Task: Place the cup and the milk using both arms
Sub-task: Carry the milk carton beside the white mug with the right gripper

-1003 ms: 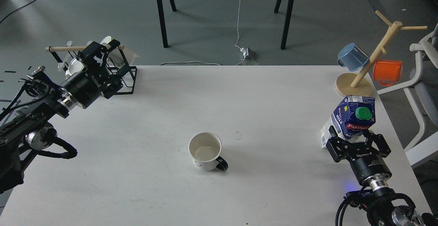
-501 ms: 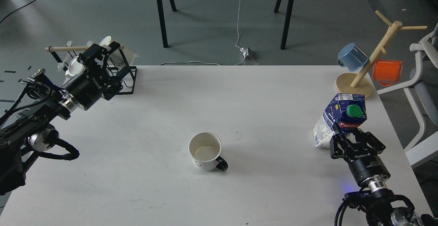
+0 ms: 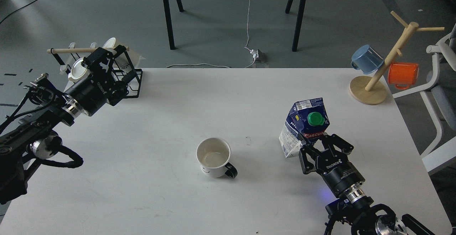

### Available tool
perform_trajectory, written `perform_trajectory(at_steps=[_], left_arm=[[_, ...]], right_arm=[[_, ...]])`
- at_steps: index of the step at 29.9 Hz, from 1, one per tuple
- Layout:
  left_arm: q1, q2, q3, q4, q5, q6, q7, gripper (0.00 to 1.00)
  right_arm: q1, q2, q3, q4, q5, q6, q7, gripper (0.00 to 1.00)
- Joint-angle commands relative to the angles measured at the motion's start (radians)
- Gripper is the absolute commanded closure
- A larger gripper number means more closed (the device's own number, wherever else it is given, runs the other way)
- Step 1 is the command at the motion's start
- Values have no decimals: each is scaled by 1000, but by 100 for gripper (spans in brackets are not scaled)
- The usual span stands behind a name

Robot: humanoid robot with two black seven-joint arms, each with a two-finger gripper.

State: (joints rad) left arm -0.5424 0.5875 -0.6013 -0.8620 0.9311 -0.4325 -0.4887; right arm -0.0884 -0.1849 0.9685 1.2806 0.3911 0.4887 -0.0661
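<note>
The cup [image 3: 213,156], a white mug with a black handle and cream inside, stands upright in the middle of the white table [image 3: 178,96], handle towards the front right. The milk [image 3: 305,121], a dark blue and white carton with a green cap and a red "Pascual" label, is tilted, right of the cup. My right gripper [image 3: 319,139] is shut on the carton's lower part from the front. My left gripper [image 3: 101,57] is open and empty at the far left, in front of a black wire rack, far from the cup.
The black wire rack [image 3: 131,76] with a wooden bar and white mugs sits at the table's back left corner. A wooden mug tree [image 3: 368,89] holding a blue mug [image 3: 367,58] and an orange mug [image 3: 403,74] stands at the back right corner.
My right gripper has carried the milk carton left from near the right edge towards the table's middle. My left arm has shifted only slightly by the rack. The cup has not moved.
</note>
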Motion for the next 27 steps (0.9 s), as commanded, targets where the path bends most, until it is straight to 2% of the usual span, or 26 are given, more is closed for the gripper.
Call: perform_trajectory(at_steps=[1,16,19,21,24,26,27], left_arm=[[9,3,0,0,0,0,0,6],[22,8,-3,0,0,0,0,6],[22,9,-3,0,2,0,0,6],[22,11,-3,0,0,0,0,6],[22,12,-3,0,0,0,0,6],[22,11,-3,-2,2,0,0,6],[24,11,-3,0,2,0,0,6]], right_arm=[[1,62,-20,-7,-50,0,0,56],[22,107,-39,-67,-104,0,0,55],[22,107,-40,-67,-109,0,-1,44],[21,108,-40,-66,-109,0,-1,26],[18,116,-47,-66,-112,0,0,15],[15,116,-51,-63,-112,0,-1,0],[13,116,-51,-61,-112,0,0,1]])
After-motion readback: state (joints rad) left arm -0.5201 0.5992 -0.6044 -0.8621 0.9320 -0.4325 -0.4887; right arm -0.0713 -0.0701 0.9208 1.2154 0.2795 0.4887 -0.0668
